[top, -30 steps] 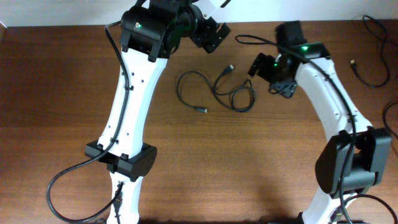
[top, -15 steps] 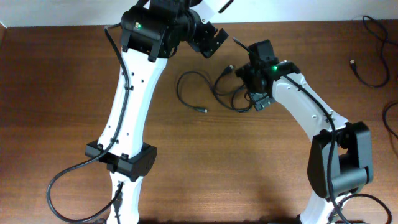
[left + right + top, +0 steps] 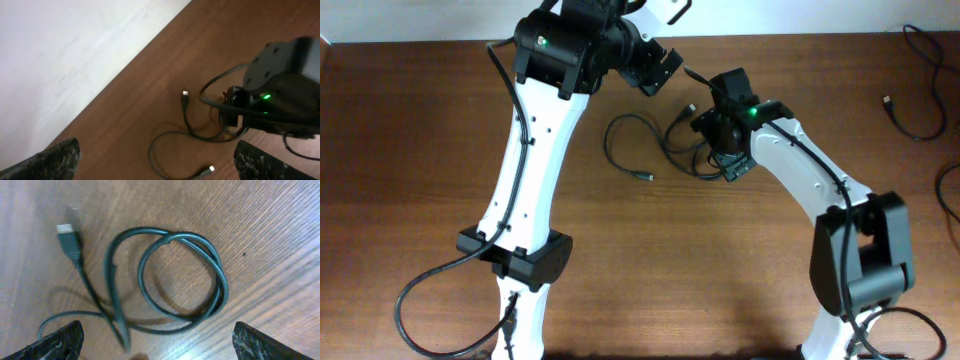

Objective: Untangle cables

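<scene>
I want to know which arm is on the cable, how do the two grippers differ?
The right gripper hovers directly above the coiled cable; the left gripper hangs near the wall. The right gripper sees the cable close up, the left gripper from afar. Both are open, holding nothing.

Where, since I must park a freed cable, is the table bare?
Bare: the wide wood between left arm and right arm, in front of the tangled cable, and the strip outside the left arm. Crowded: around that cable under the right gripper, and by loose cables far right.
</scene>
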`<state>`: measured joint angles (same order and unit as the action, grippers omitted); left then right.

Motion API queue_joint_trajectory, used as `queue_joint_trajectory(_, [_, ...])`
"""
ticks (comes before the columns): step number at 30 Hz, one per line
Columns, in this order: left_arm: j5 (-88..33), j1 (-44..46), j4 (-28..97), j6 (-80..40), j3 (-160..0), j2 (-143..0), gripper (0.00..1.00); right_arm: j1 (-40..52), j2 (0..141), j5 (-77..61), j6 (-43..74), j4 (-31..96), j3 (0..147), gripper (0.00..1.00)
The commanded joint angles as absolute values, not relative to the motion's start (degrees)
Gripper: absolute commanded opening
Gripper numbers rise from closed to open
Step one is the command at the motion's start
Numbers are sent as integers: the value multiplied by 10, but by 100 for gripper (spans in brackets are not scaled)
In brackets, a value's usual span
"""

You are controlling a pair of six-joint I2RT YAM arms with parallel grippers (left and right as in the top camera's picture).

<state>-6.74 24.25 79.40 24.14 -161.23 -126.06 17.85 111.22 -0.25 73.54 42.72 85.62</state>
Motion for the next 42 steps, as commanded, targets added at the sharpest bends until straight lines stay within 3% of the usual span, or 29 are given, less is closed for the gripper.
queue_joint_trajectory(1, [-62,242,803,232,-1612,-1259,99,180,1035,24,716,454,891,95])
queue_joint_trajectory(9, [-62,242,818,232,-1612,-1259,99,180,1045,24,777,581,890,94])
queue_joint_trajectory(17, [-61,242,818,237,-1612,-1259,99,180,1093,20,814,507,890,94])
queue_joint_trajectory(30, [-59,242,831,239,-1612,-1259,99,180,1139,-20,846,536,890,90])
queue_joint_trajectory(42, [-25,242,835,241,-1612,-1259,99,180,1168,-20,845,414,890,90])
